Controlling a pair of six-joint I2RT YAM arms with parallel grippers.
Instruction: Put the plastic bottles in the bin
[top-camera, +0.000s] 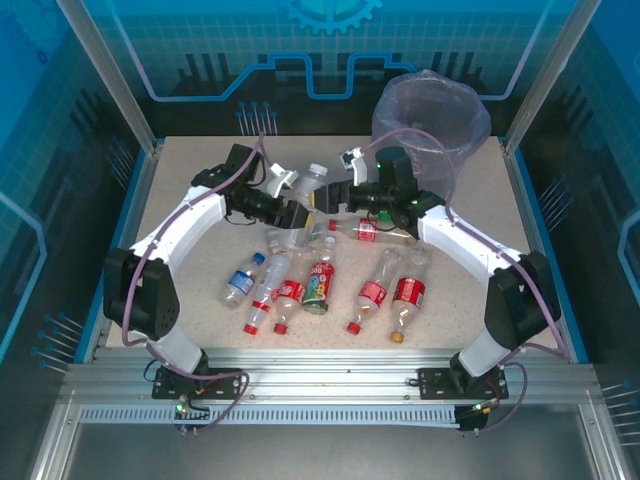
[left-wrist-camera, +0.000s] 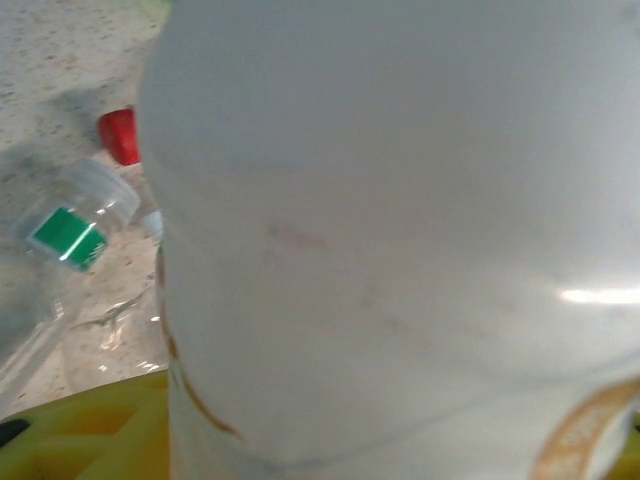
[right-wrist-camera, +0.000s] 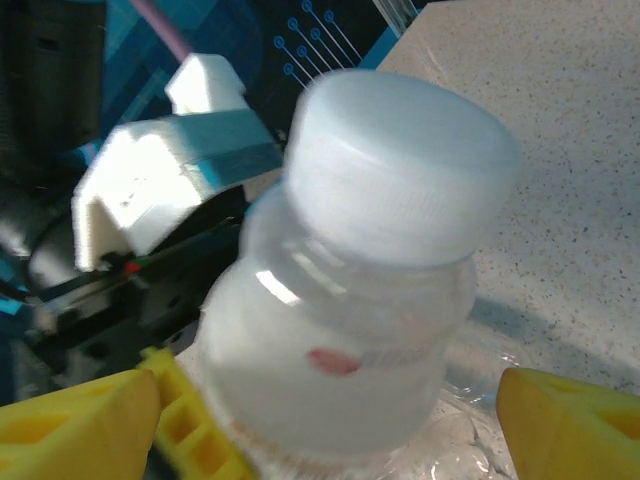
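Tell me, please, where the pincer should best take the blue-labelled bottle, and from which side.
Grip the blue-labelled bottle across its labelled middle, probably from straight above, closing crosswise to its length: it lies flat, with bare table on its left.

Left white-and-black arm (top-camera: 190, 215): bowed inward from its base, wrist roughly level. Left gripper (top-camera: 298, 212): near the midline, grip state cannot be told. Right white-and-black arm (top-camera: 462, 240): mirrored pose. Right gripper (top-camera: 338, 197): faces the left one closely, yellow fingers (right-wrist-camera: 82, 425) spread wide.
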